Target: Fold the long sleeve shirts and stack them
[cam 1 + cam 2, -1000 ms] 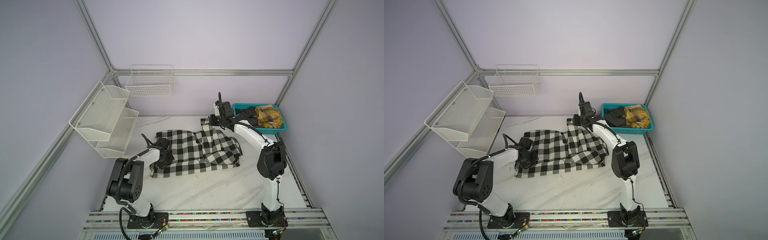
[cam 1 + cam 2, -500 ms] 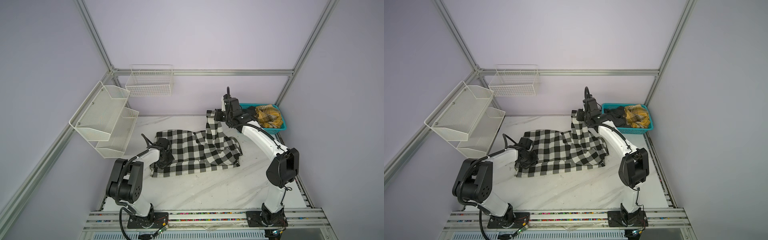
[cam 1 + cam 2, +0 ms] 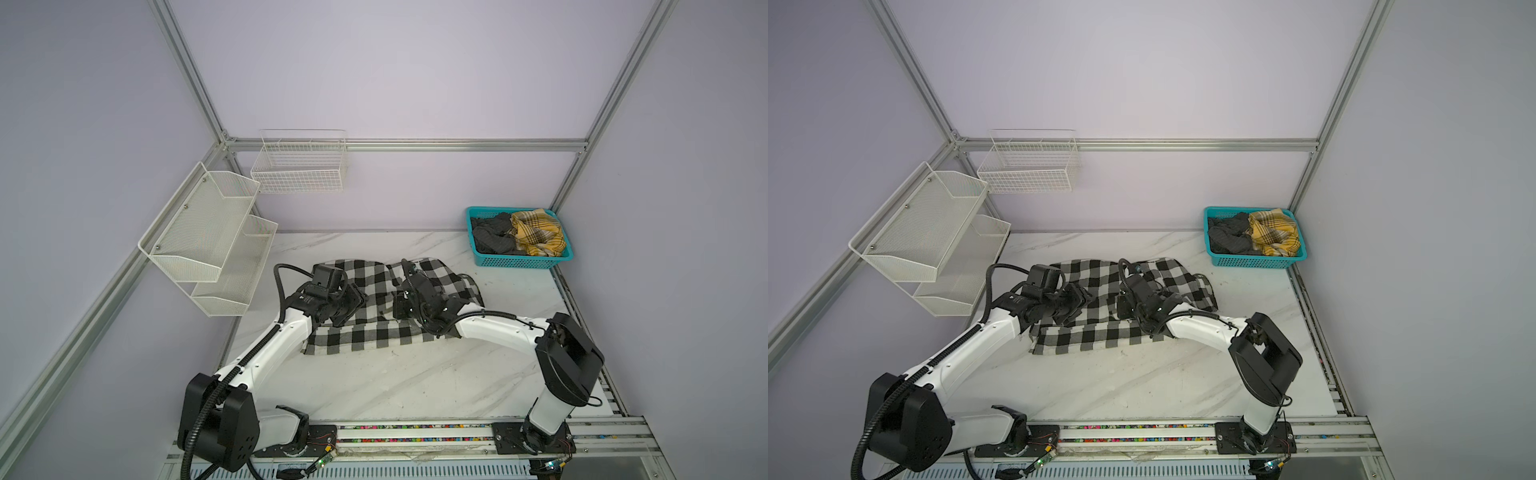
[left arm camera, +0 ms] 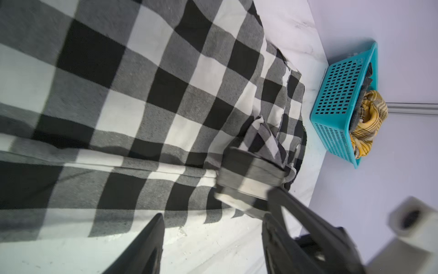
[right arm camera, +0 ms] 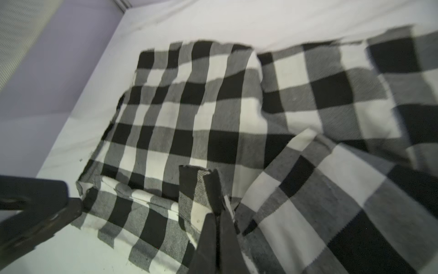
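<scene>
One of the long sleeve shirts point(image 3: 365, 336), in large black-and-white checks, lies partly folded in the middle of the marble table in both top views point(image 3: 1088, 338). My right gripper point(image 5: 219, 216) is shut on a bunched fold of its cloth point(image 5: 199, 187) and holds it low over the shirt's middle point(image 3: 397, 309). My left gripper point(image 4: 213, 219) stands open at the shirt's left side point(image 3: 360, 300), with nothing between its fingers point(image 4: 155, 233). The left wrist view shows the held cuff point(image 4: 251, 175) right beside it.
A teal basket point(image 3: 521, 262) with dark and yellow checked clothes stands at the back right corner. White mesh shelves point(image 3: 208, 232) and a wire basket point(image 3: 299, 166) hang on the left and back walls. The two grippers are close together over the shirt.
My right gripper has carried the sleeve from the back of the table forward and down over the shirt. The left gripper has opened, let go of the shirt's edge and shifted slightly right.
</scene>
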Robot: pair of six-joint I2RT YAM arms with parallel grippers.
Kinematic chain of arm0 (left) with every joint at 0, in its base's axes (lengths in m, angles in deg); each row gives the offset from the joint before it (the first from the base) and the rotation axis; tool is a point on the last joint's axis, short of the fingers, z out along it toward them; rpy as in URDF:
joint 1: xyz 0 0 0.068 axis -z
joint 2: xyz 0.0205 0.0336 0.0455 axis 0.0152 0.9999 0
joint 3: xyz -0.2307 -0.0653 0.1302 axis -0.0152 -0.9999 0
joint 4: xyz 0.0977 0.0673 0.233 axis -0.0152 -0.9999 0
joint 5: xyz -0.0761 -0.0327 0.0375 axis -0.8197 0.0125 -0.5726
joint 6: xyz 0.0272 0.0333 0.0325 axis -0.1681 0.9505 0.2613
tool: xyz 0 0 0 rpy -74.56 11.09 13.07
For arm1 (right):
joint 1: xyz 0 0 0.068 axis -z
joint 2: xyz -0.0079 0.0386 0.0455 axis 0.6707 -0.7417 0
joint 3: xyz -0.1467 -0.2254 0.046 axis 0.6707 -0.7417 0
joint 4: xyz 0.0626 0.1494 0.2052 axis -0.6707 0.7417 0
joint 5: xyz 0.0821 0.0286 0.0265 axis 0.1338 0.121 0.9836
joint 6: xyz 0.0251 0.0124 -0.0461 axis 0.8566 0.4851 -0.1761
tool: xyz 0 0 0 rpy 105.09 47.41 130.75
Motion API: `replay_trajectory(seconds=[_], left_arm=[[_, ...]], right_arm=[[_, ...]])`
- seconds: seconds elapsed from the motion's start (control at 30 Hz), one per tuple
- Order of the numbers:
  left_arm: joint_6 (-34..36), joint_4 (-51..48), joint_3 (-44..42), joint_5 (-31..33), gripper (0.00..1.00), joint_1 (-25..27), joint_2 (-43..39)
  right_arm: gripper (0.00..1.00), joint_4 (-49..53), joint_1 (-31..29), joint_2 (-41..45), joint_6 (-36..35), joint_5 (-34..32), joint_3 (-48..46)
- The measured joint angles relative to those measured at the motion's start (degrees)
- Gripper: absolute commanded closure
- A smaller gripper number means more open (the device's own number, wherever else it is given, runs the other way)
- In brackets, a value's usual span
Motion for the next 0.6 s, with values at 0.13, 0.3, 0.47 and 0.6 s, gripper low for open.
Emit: replay_trajectory(seconds=[0.13, 0.3, 0.47, 0.6], left_arm=[[-5.07, 4.00, -2.49, -2.32, 0.34, 1.33, 0.57], [-10.82, 5.33, -6.45, -2.75, 0.34, 1.97, 1.70], [-14.32, 6.47, -6.75, -3.17, 0.35, 2.45, 3.32], [-16.28, 6.64, -7.13, -3.82, 0.34, 4.72, 5.42]], right_arm=[[0.96, -2.60, -4.57, -2.89, 1.64, -0.17, -1.03], [0.44, -4.68, -6.47, -2.73, 2.64, 0.42, -1.92], [0.38, -2.12, -5.86, 2.64, 4.74, -1.53, -4.33], [0.40, 3.45, -4.63, 8.37, 6.80, -3.45, -3.76]])
